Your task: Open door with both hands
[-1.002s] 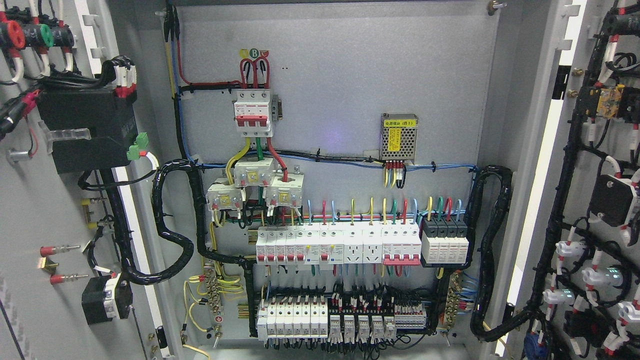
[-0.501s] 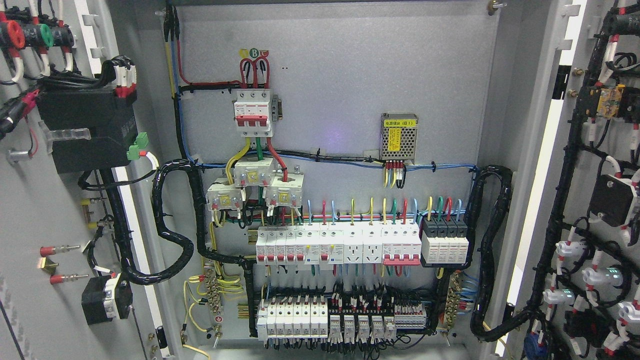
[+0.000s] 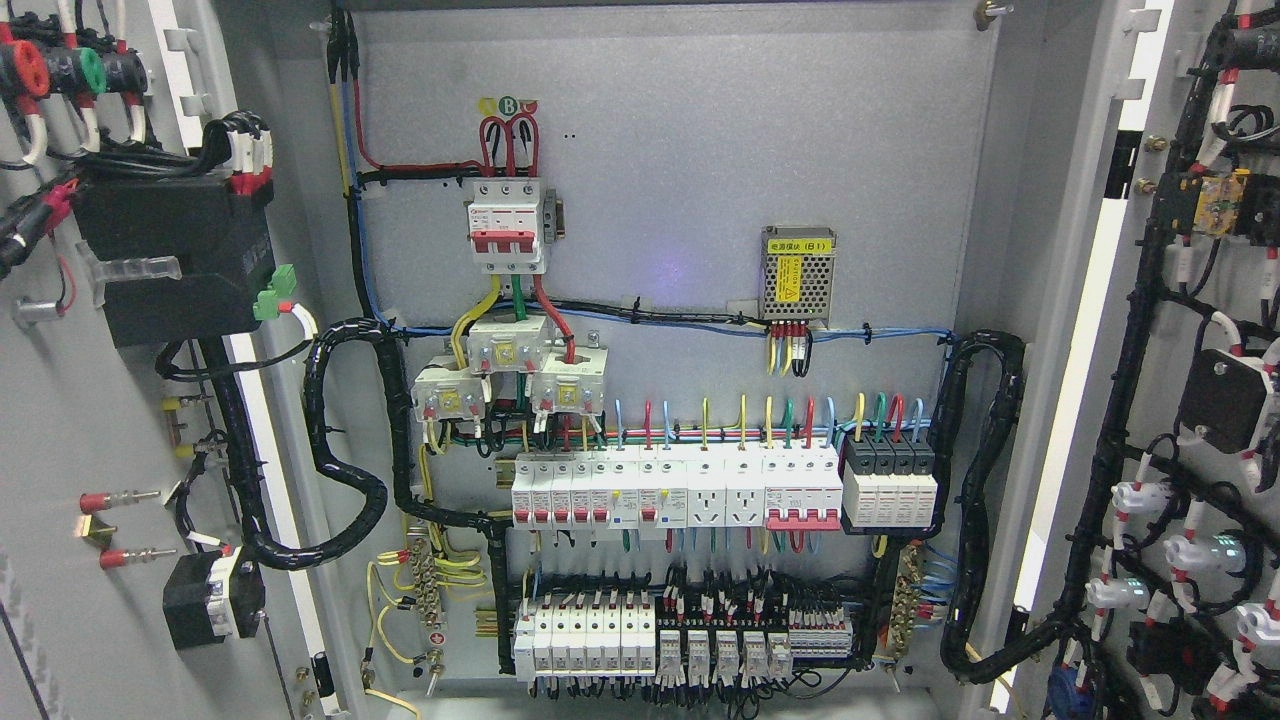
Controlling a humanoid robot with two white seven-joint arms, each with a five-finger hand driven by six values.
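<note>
Both doors of the grey electrical cabinet stand swung wide. The left door (image 3: 70,420) fills the left edge, its inner face carrying a black box and wire bundles. The right door (image 3: 1160,400) fills the right edge, its inner face lined with black cable looms and white connectors. Between them the cabinet's back panel (image 3: 680,160) lies exposed. Neither of my hands nor either arm shows anywhere in the head view.
On the back panel sit a red-and-white main breaker (image 3: 507,225), a small metal power supply (image 3: 797,274), a row of white breakers (image 3: 680,488) and a lower terminal row (image 3: 680,640). Thick black cable looms (image 3: 345,480) run from the panel to each door.
</note>
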